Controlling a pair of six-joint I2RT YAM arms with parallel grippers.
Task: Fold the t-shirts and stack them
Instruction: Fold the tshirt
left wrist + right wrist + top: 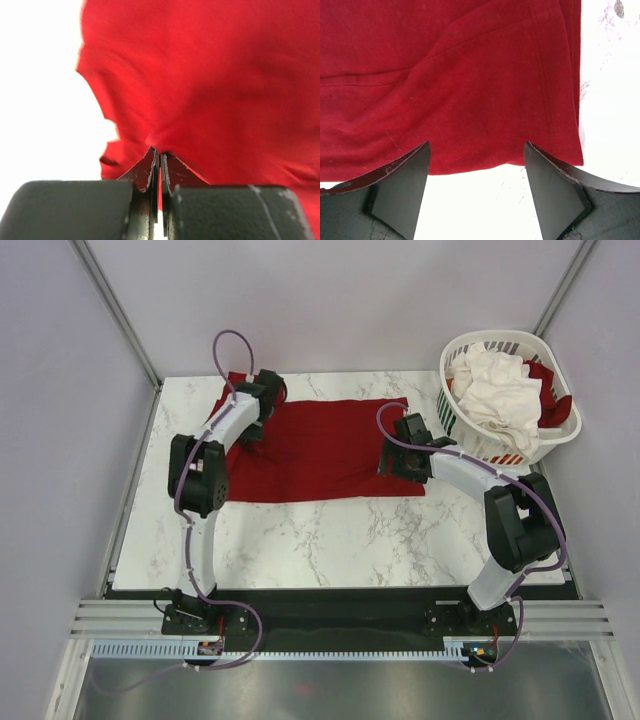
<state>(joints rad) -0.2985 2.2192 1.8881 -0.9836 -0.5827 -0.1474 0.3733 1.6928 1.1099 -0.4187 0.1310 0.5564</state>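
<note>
A dark red t-shirt (320, 445) lies spread on the marble table. My left gripper (252, 425) is at its far left part and is shut on a pinch of the red cloth (200, 100), which bunches at the fingertips (150, 160). My right gripper (392, 462) hovers over the shirt's right near corner, open and empty; the shirt's hem and corner (485, 100) lie just ahead of its fingers (405, 180). A white t-shirt (497, 388) and more red cloth (555, 405) lie in the basket.
A white slotted basket (455, 420) stands at the table's far right corner. Bare marble (330, 540) stretches between the shirt and the arm bases. Grey walls close the table at the back and sides.
</note>
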